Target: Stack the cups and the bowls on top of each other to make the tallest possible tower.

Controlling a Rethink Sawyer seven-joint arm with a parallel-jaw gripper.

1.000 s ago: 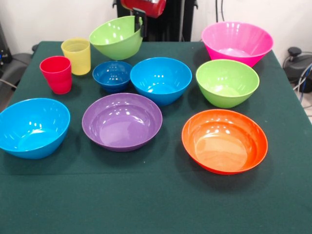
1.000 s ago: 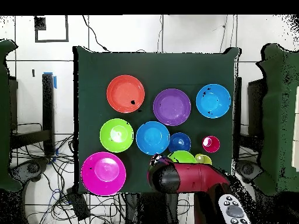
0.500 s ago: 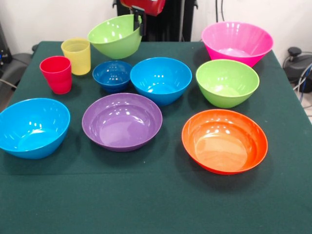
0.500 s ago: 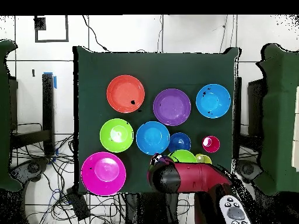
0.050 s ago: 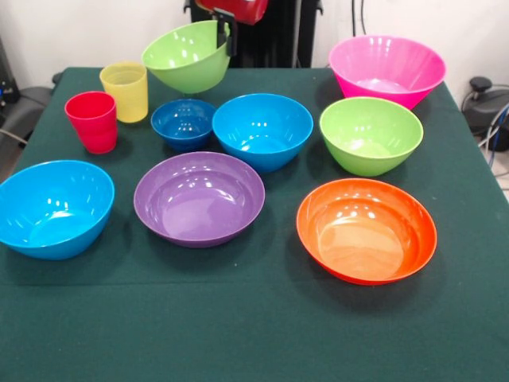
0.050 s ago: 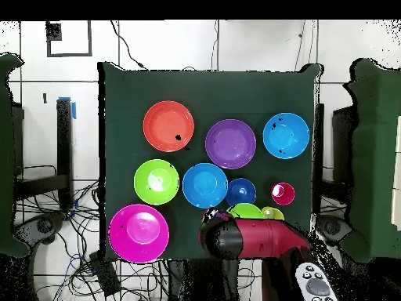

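We list: dark green cloth-covered table [image 5: 254,334], white wall [image 5: 79,32] behind, cables on tiled floor [image 6: 47,212]. At twelve o'clock, black gripper [image 5: 223,32] clamps the rim of a tilted, lifted glossy lime green plastic bowl [image 5: 184,60]; remaining bowls and cups rest unstacked.

I have the gripper [image 5: 223,33] pinched on the rim of a lime green bowl [image 5: 186,57], which hangs tilted, clear of the cloth. Just in front of the jaws sits the small dark blue bowl [image 5: 184,122], with a light blue bowl [image 5: 262,130] just beside it, and there is bare table directly below the jaws. Off to the held bowl's side stand the yellow cup [image 5: 125,91] and red cup [image 5: 92,121], tall and close together. Farther from the jaws, the purple bowl [image 5: 199,197] and orange bowl [image 5: 366,229] fill the middle; beyond them the green table [image 5: 238,334] lies open.
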